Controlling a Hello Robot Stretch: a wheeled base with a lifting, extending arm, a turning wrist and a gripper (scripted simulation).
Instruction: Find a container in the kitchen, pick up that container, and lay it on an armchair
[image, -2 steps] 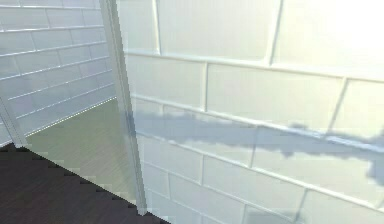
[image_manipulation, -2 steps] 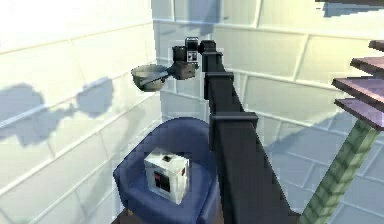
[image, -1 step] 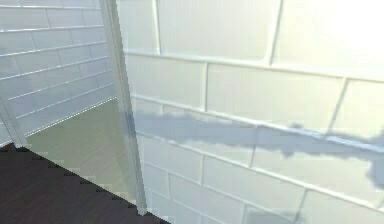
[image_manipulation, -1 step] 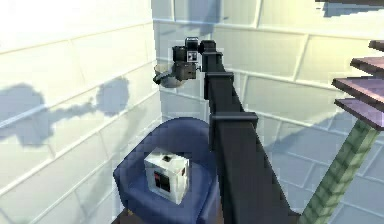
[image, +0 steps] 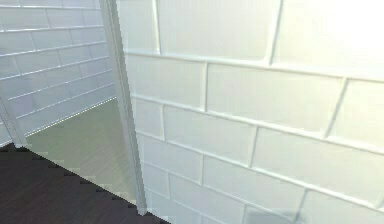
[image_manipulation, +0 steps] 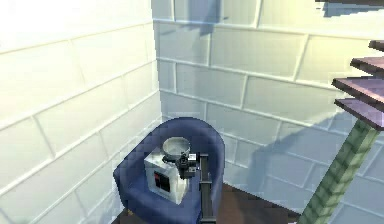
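A blue armchair (image_manipulation: 140, 170) stands in the corner of two white brick walls in the arm side view. The dark arm bar (image_manipulation: 206, 195) rises from the bottom edge over its seat. At its far end are the white marked squares (image_manipulation: 160, 176), with the gripper (image_manipulation: 186, 161) beside them. A round grey container-like thing (image_manipulation: 177, 148) sits at the gripper's far end, against the chair's back cushion. I cannot tell whether the gripper holds it or whether it rests on the chair.
The forward view faces a white brick wall (image: 260, 110) close ahead, with a doorway (image: 80, 130) onto a pale floor at the left. In the arm side view a green striped post (image_manipulation: 345, 165) with dark reddish slats (image_manipulation: 365, 90) stands right of the armchair.
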